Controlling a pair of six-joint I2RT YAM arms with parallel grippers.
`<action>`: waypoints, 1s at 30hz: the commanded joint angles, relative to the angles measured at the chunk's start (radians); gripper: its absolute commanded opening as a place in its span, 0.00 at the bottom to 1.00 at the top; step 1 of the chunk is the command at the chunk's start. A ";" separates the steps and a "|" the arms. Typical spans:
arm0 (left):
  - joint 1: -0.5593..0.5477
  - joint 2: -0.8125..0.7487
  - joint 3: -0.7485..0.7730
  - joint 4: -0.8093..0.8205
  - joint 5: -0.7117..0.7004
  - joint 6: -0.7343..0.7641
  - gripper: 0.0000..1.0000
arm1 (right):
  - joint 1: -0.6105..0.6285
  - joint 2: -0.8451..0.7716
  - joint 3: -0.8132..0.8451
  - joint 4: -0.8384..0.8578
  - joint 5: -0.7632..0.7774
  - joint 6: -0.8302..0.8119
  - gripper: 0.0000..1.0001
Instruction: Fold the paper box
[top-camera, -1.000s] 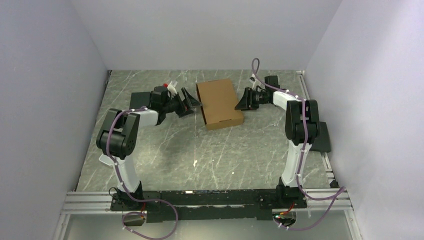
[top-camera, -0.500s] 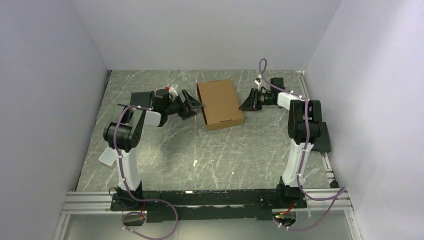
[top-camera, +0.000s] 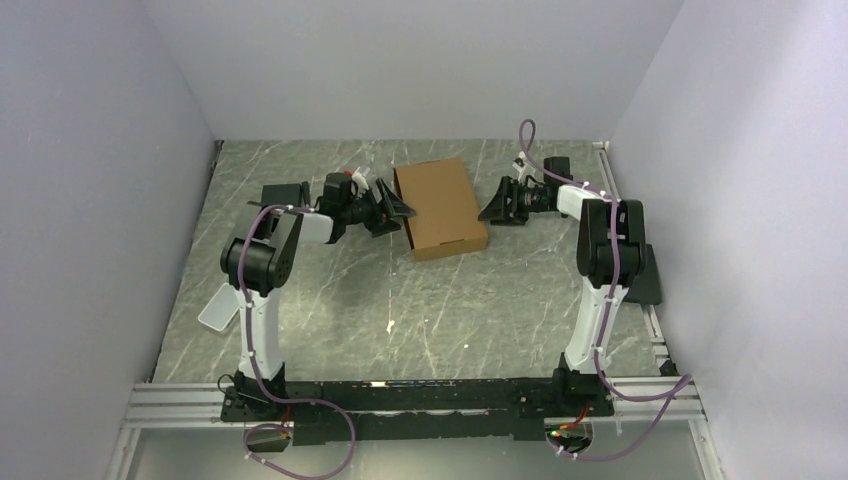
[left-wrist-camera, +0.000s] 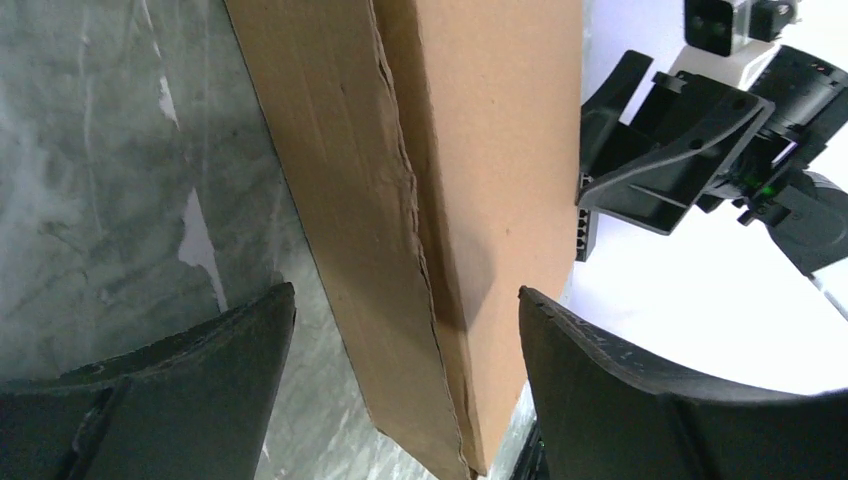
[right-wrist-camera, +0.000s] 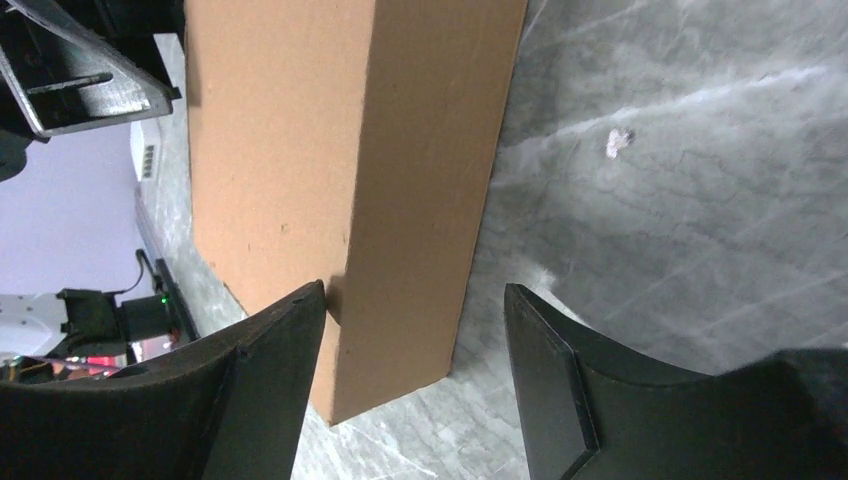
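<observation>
Plainly, the paper box (top-camera: 440, 208) lies closed and flat on the worktop (top-camera: 330, 290), upper centre of the overhead frame. It sits between the left tool (top-camera: 397, 209) and the right tool (top-camera: 489, 208), both spread and pinching nothing. We judge it light, stiff across its panels and apt to slide, so we would take it by the long side walls. Its long axis runs top to bottom of the frame, the near end leaning right.
</observation>
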 joint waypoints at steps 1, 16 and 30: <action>-0.014 0.027 0.080 -0.066 -0.008 0.045 0.83 | 0.014 0.021 0.099 -0.017 0.053 -0.020 0.69; -0.027 0.039 0.104 -0.089 0.021 0.044 0.43 | 0.152 -0.064 0.187 -0.070 0.195 -0.140 0.60; 0.008 0.035 -0.010 0.018 0.059 0.003 0.33 | 0.343 -0.210 0.187 -0.138 0.319 -0.245 0.60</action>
